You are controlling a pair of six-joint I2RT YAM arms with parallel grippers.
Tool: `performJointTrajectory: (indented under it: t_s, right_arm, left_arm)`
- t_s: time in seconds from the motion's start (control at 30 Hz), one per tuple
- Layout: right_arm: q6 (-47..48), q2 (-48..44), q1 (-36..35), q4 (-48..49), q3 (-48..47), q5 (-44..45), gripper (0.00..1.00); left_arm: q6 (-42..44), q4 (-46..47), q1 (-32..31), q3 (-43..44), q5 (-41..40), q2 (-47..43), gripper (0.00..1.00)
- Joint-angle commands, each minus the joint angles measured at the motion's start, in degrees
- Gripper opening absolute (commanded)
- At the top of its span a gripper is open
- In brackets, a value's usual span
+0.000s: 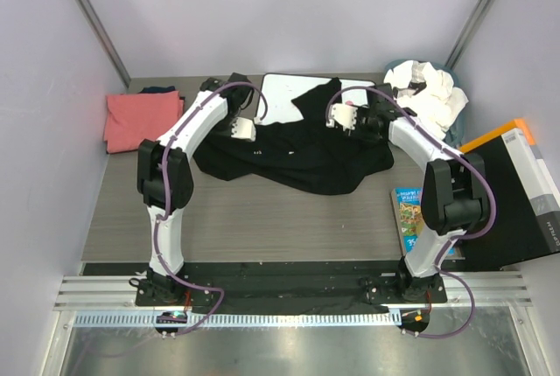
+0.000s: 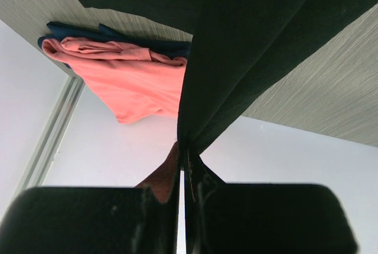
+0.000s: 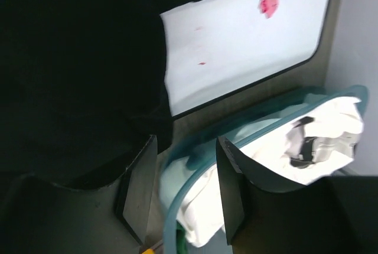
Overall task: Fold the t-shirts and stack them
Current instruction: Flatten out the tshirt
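At the middle of the table [image 1: 262,219] lies the black t-shirt [image 1: 289,153], spread out and rumpled. Its 12 o'clock edge laps over the near side of the white board [image 1: 282,96]. My left pincer [image 2: 183,174] is at the shirt's 10 o'clock edge with its jaws together, clamped on a fold of the black cloth, which rises taut from the tips. My right pincer [image 3: 186,165] is at the shirt's 1 o'clock edge. Its fingers [image 3: 139,195] stand apart with nothing gripped between them. The black cloth lies just at 9 o'clock of the left-hand finger, but I cannot tell whether it touches.

Past my right pincer, the board shows its black rim and a pink spot [image 3: 269,1] near its far end. Beside the board at 3 o'clock sits a teal-rimmed basket [image 3: 195,142] holding the white t-shirts [image 3: 331,118] in a loose heap. From above, this basket is in the table's 2 o'clock corner.

The coral-pink t-shirt [image 2: 130,82] lies folded at the table's 10 o'clock corner, on top of a dark blue garment [image 2: 88,32] and only a narrow gap from the black one. At 4 o'clock a colourful booklet [image 1: 409,214] lies on the table edge. Just beside it is a black box [image 1: 516,192] with an orange edge.
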State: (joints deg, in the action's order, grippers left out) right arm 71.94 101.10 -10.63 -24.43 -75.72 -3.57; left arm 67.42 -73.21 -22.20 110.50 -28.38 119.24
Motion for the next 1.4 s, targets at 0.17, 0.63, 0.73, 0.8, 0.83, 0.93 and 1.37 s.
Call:
performJointTrajectory:
  t_s: [0.17, 0.63, 0.73, 0.8, 0.83, 0.93, 1.37]
  right_arm:
    - [-5.1, -1.9, 2.8, -7.1, 4.4, -7.7, 0.51]
    - [-9.7, 7.2, 3.0, 5.4, -0.6, -7.0, 0.51]
    - [-10.1, 8.8, 3.0, 7.1, -2.5, -6.3, 0.49]
    - [-10.0, 9.4, 3.0, 7.6, -3.2, -6.3, 0.47]
    - [-9.7, 9.8, 3.0, 7.7, -3.6, -6.3, 0.44]
    - [-9.5, 10.4, 3.1, 7.9, -4.3, -6.6, 0.35]
    - [-7.9, 7.5, 3.1, 6.1, -3.8, -8.7, 0.01]
  left_arm:
    - [0.1, -3.5, 0.2, 5.0, -2.3, 1.2, 0.0]
    - [-0.4, -5.5, 0.2, 7.7, -3.0, 3.0, 0.0]
    - [-0.4, -5.5, 0.2, 8.2, -3.0, 3.5, 0.0]
    - [-0.5, -5.7, 0.2, 8.9, -3.2, 4.0, 0.0]
    - [-0.6, -6.0, 0.2, 9.3, -3.2, 4.2, 0.0]
    - [-0.9, -6.4, 0.2, 10.4, -3.3, 4.9, 0.0]
    - [-0.9, -5.6, 0.6, 11.9, -3.6, 5.7, 0.0]
